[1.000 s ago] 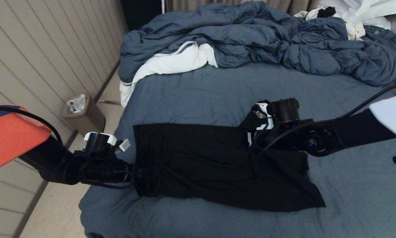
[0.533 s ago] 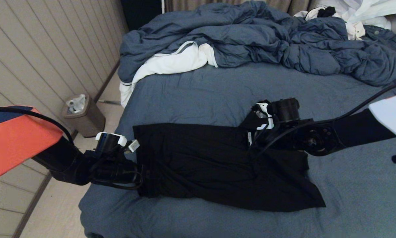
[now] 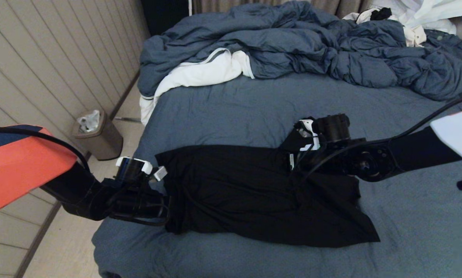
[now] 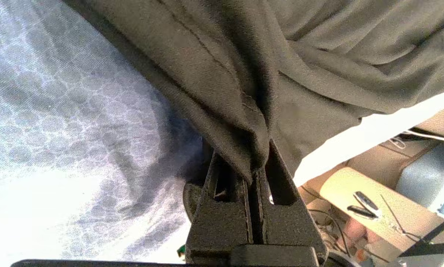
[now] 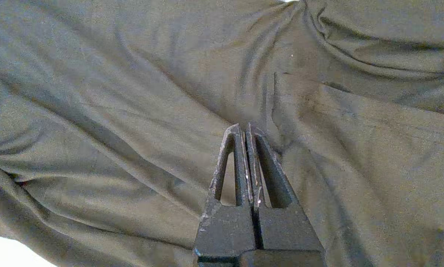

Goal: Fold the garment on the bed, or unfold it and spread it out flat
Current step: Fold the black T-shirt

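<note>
Black thin-jersey garment [image 3: 261, 193], a long folded band across the slate-blue bed [image 3: 231, 104]. Left claw [image 4: 257, 168] is clamped on its left-end edge; right claw [image 5: 244, 129], fingers together, presses its right part. Carry the pinched end across evenly, hem taut, avoiding wrinkles.

Matt jersey garment [image 3: 254, 193]; grainy plastic left hand [image 4: 257, 174]
</note>
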{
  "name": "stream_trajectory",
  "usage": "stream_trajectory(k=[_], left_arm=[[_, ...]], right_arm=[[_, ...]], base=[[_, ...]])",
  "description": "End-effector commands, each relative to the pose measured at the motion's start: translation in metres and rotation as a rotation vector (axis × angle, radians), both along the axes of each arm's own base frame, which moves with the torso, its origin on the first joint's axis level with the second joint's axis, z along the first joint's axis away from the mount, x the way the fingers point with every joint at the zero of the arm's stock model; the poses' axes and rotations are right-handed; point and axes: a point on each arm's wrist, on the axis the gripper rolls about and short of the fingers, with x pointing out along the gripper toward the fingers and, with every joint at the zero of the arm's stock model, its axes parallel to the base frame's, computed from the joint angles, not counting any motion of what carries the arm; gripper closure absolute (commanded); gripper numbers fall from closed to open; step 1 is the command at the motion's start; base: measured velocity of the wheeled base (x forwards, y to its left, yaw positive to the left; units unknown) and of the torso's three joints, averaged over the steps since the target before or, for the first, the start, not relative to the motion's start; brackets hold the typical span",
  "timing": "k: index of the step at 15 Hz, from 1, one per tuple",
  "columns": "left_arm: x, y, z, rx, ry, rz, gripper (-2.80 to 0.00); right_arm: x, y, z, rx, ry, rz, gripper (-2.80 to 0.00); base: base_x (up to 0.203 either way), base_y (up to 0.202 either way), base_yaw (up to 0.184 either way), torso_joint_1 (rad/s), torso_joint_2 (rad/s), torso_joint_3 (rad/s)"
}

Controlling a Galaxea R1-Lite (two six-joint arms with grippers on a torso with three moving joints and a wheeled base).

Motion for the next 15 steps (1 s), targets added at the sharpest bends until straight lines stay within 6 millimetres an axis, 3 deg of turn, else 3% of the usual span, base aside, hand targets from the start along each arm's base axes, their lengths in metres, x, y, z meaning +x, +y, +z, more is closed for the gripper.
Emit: stream_trajectory(k=[1,3,6,9,11,12,15], left_arm=[[0.0,0.001,0.001,-0.004,-0.004,0.004,0.0],[0.001,0.005,0.002,-0.005,-0.007,0.017,0.0],[0.003,0.015,0.006,-0.011,-0.013,0.05,0.0],[0.001,0.018,0.006,-0.01,-0.01,0.058,0.0],[0.0,0.018,0.005,-0.009,-0.004,0.056,0.0],[-0.001,0.018,0.004,-0.006,0.0,0.057,0.0],[-0.002,0.019,0.004,0.002,0.0,0.067,0.0]], right_arm=[[0.002,-0.001,0.002,0.002,-0.01,-0.003,0.0],[0.008,-0.013,0.004,0.003,-0.019,-0.032,0.0],[0.018,-0.051,-0.01,-0.008,0.026,-0.13,0.0],[0.012,-0.102,-0.028,-0.003,0.099,-0.245,0.0],[0.0,-0.123,-0.023,0.014,0.131,-0.285,0.0],[-0.007,-0.128,-0.019,0.013,0.174,-0.289,-2.8],[-0.031,-0.159,0.003,0.097,0.287,-0.217,-2.8]], base=[[0.0,0.0,0.0,0.0,0.0,0.0],[0.0,0.0,0.0,0.0,0.0,0.0],[0.0,0.0,0.0,0.0,0.0,0.0],[0.0,0.0,0.0,0.0,0.0,0.0],[0.0,0.0,0.0,0.0,0.0,0.0],[0.0,0.0,0.0,0.0,0.0,0.0],[0.0,0.0,0.0,0.0,0.0,0.0]])
